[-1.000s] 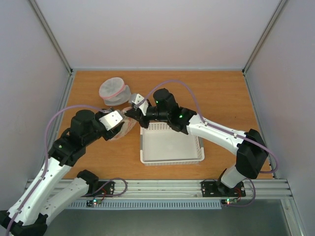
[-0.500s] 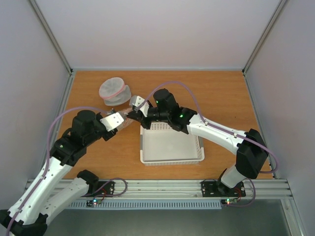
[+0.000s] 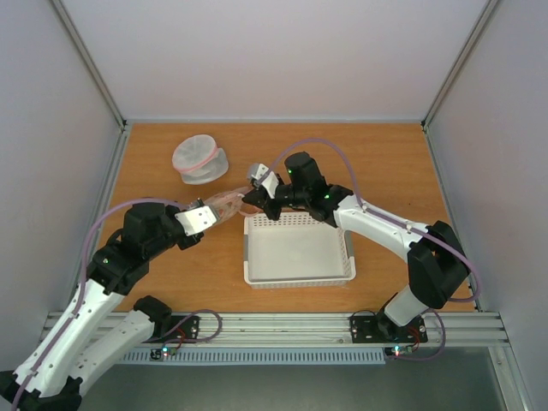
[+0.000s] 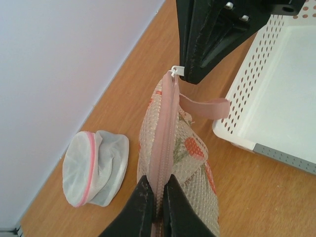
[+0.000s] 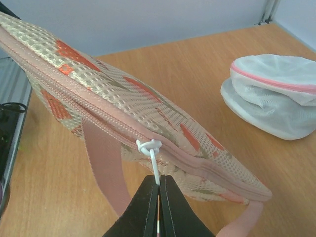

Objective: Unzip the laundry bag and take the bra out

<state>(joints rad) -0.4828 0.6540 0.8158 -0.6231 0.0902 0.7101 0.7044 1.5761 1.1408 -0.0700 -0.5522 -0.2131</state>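
Laundry bag [image 5: 123, 98] is held taut off the table, beside the white basket [image 4: 256, 69]. Left gripper [image 4: 157, 193] is clamped on the zipper trim and right gripper [image 5: 159, 186] pinches the pull tab [image 5: 149, 145]. Zipper shut, bra unseen. Best run: draw the tab along the track and keep counter-tension.

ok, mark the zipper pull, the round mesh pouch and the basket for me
zipper pull [image 5: 154, 165]: right wrist view, on the white tab below the slider.
mesh pouch [image 4: 111, 163]: left wrist view, on its white mesh side.
basket [image 3: 299, 277]: top external view, on its near wall.
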